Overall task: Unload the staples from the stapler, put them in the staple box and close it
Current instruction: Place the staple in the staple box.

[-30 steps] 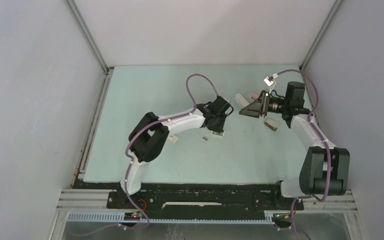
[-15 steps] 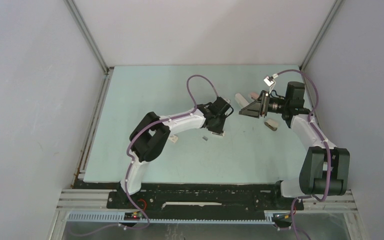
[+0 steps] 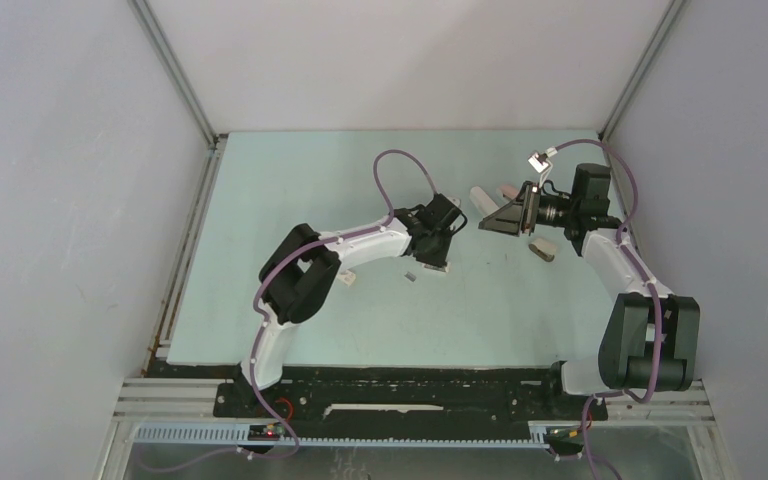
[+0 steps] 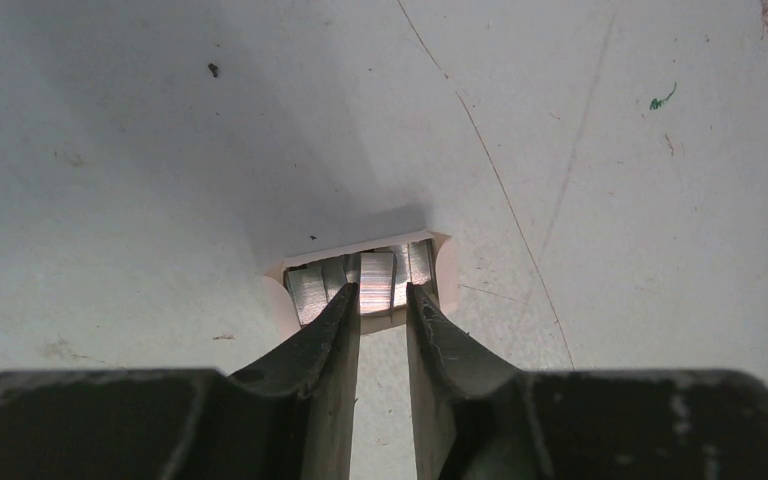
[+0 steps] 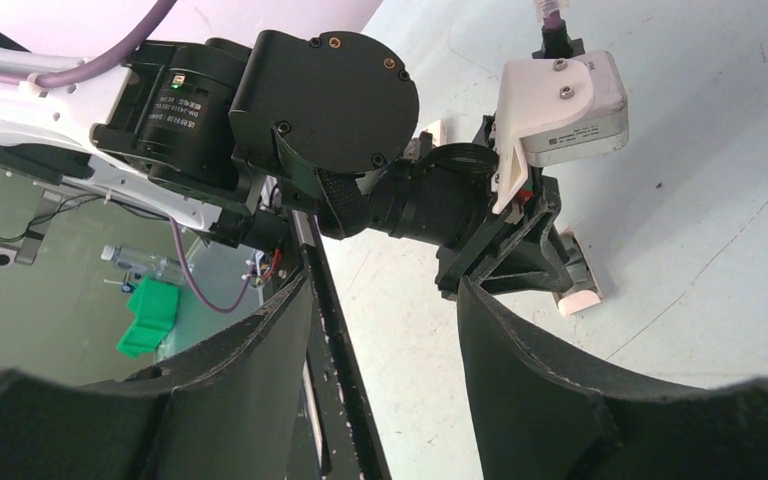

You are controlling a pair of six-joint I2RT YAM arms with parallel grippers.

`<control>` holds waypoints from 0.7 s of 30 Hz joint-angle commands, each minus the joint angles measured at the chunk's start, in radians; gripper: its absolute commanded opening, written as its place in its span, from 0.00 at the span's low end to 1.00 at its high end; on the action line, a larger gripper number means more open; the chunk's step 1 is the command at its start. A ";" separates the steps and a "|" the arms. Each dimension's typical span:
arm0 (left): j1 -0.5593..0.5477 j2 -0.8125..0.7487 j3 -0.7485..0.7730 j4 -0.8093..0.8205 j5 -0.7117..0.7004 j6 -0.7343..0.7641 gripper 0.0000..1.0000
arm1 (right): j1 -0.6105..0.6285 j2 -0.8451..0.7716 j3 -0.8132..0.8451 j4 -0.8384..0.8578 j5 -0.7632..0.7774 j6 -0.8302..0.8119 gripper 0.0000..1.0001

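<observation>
In the left wrist view a small pink-rimmed box (image 4: 442, 270) lies open on the table, with several short grey metal staples (image 4: 377, 278) in it. My left gripper (image 4: 380, 293) is narrowed to a slim gap, its tips on either side of one strip. From above, the left gripper (image 3: 440, 256) points down onto that box (image 3: 439, 267). A loose grey staple strip (image 3: 411, 275) lies just left of it. My right gripper (image 3: 482, 224) is open and empty, held above the table to the right. In the right wrist view the right gripper (image 5: 382, 285) faces the left wrist.
A small pink and white stapler (image 3: 495, 194) lies behind the right gripper. A beige one (image 3: 542, 250) lies near the right arm. A small white box (image 3: 346, 279) sits by the left arm's elbow. Grey walls close in the table on three sides.
</observation>
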 commanded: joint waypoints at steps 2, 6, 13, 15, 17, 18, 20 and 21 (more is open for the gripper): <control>-0.005 -0.094 0.058 -0.005 -0.005 -0.006 0.29 | -0.006 -0.008 0.040 -0.001 -0.019 -0.028 0.64; -0.006 -0.161 0.012 0.006 -0.027 0.004 0.28 | -0.006 -0.008 0.039 0.000 -0.020 -0.030 0.64; -0.004 -0.349 -0.245 0.200 -0.029 0.065 0.30 | -0.006 -0.009 0.039 -0.009 -0.033 -0.048 0.64; -0.003 -0.398 -0.324 0.253 -0.030 0.072 0.33 | -0.006 -0.011 0.038 -0.013 -0.043 -0.057 0.64; -0.001 -0.451 -0.397 0.298 -0.035 0.068 0.35 | -0.006 -0.012 0.039 -0.015 -0.046 -0.061 0.64; 0.001 -0.471 -0.436 0.323 -0.039 0.060 0.36 | -0.006 -0.011 0.039 -0.015 -0.047 -0.063 0.64; 0.008 -0.513 -0.512 0.375 -0.039 0.032 0.40 | -0.006 -0.012 0.040 -0.016 -0.049 -0.067 0.64; 0.013 -0.534 -0.546 0.402 -0.040 0.020 0.40 | -0.006 -0.011 0.040 -0.019 -0.049 -0.069 0.64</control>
